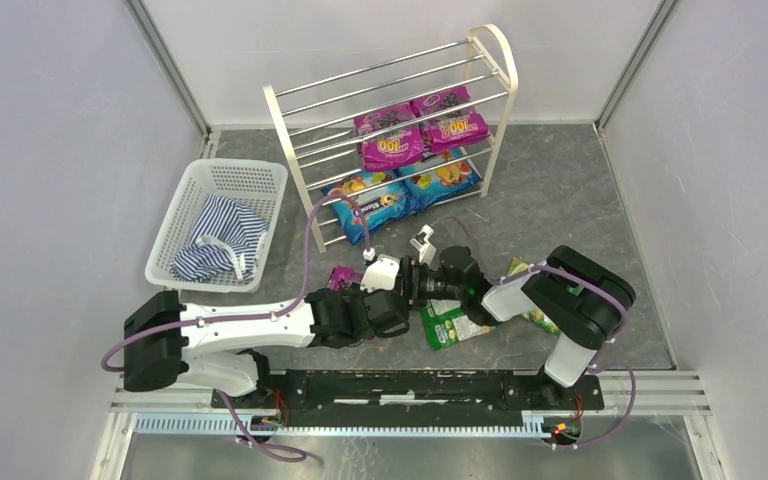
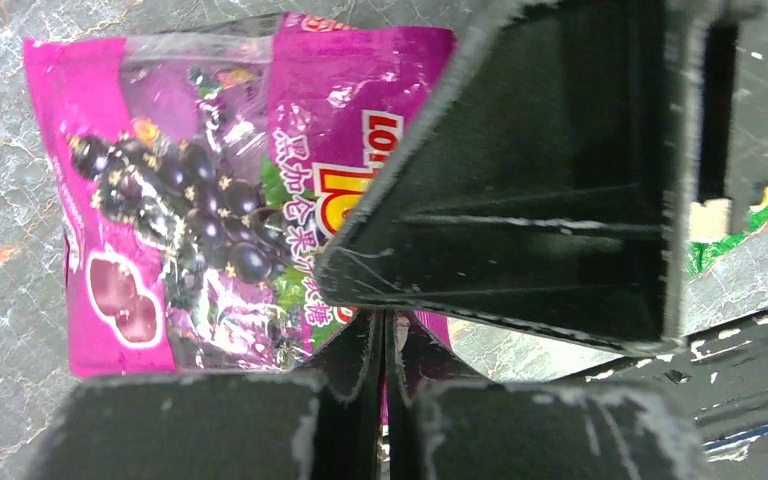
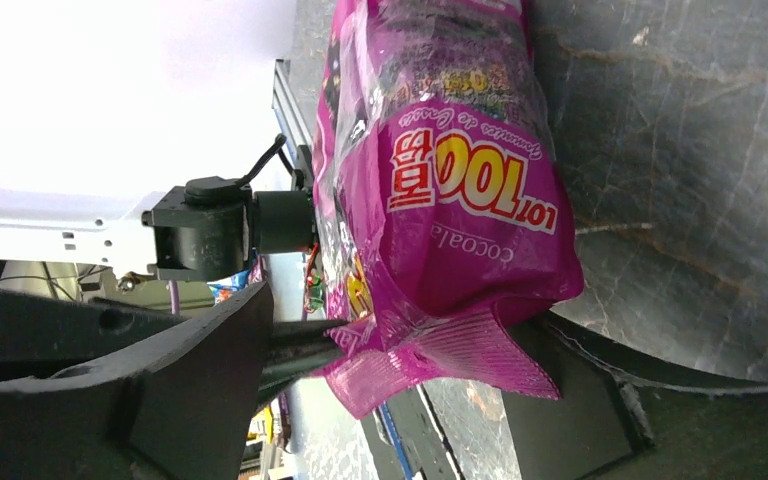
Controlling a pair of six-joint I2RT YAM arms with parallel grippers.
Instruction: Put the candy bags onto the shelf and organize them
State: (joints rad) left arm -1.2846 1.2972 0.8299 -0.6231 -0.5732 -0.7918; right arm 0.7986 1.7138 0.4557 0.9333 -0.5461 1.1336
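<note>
The shelf (image 1: pixel 283 128) stands at the back and holds two magenta candy bags (image 1: pixel 391 140) on a middle tier and two blue bags (image 1: pixel 372 206) on the tier below. My left gripper (image 1: pixel 398 290) is shut on the sealed edge of another magenta grape bag (image 2: pixel 190 210), which also shows in the right wrist view (image 3: pixel 460 220). My right gripper (image 1: pixel 415 283) is open, with its fingers (image 3: pixel 180 380) wide apart on either side of the same bag's end. A green FOX'S bag (image 1: pixel 447 325) lies on the floor below the grippers. A second green bag (image 1: pixel 518 270) is partly hidden by the right arm.
A white lattice basket (image 1: pixel 260 175) with a striped cloth (image 1: pixel 222 240) stands to the left of the shelf. Grey walls close in both sides. The arms' base rail (image 1: pixel 410 385) runs along the near edge.
</note>
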